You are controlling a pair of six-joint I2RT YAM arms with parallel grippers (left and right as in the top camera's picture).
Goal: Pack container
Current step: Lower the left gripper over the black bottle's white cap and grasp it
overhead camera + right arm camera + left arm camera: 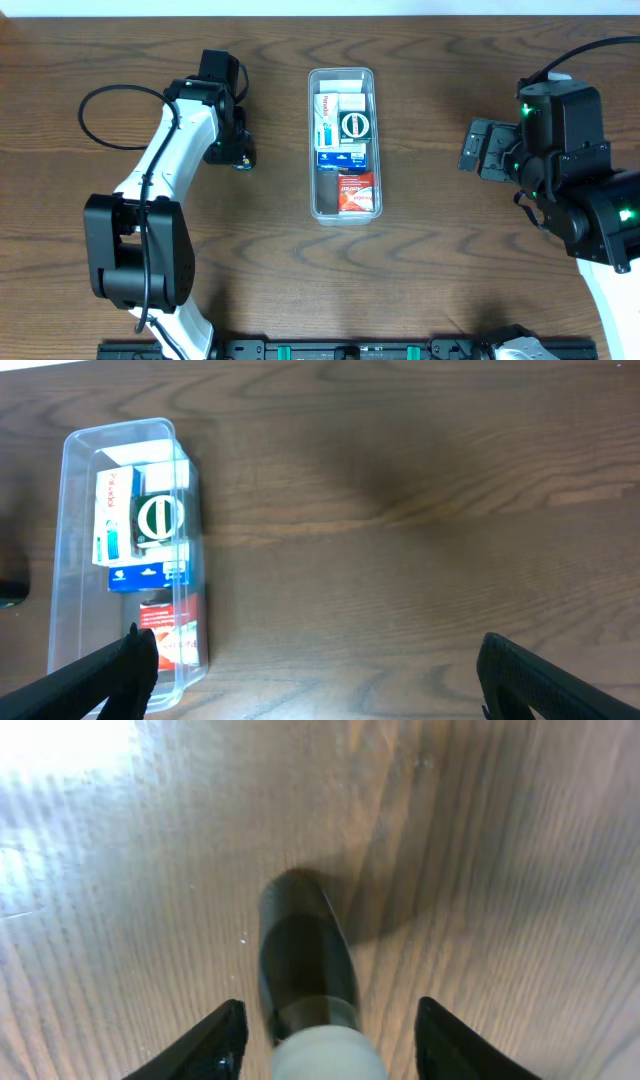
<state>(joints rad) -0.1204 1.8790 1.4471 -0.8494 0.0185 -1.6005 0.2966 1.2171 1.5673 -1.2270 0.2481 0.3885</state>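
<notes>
a robotics lab or test station rather than a home. two robot arms stand at a plain wood-grain bench (pixel 440 90): the left arm (pixel 165 170) at 9 o'clock and the right arm (pixel 585 190), green lights lit, at 3 o'clock. a black rail (pixel 330 350) with green fittings runs along the 6 o'clock edge. a loose black cable (pixel 83 115) loops near 10 o'clock, and a clear container (pixel 314 150) of small boxes sits at centre.

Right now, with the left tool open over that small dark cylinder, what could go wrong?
The small dark cylinder with a pale end is round and stands upright beneath the fingers of the left tool, so it may roll or slip when squeezed. The clear plastic container is already partly full of small printed boxes, so fitting the cylinder in could jam.
</notes>
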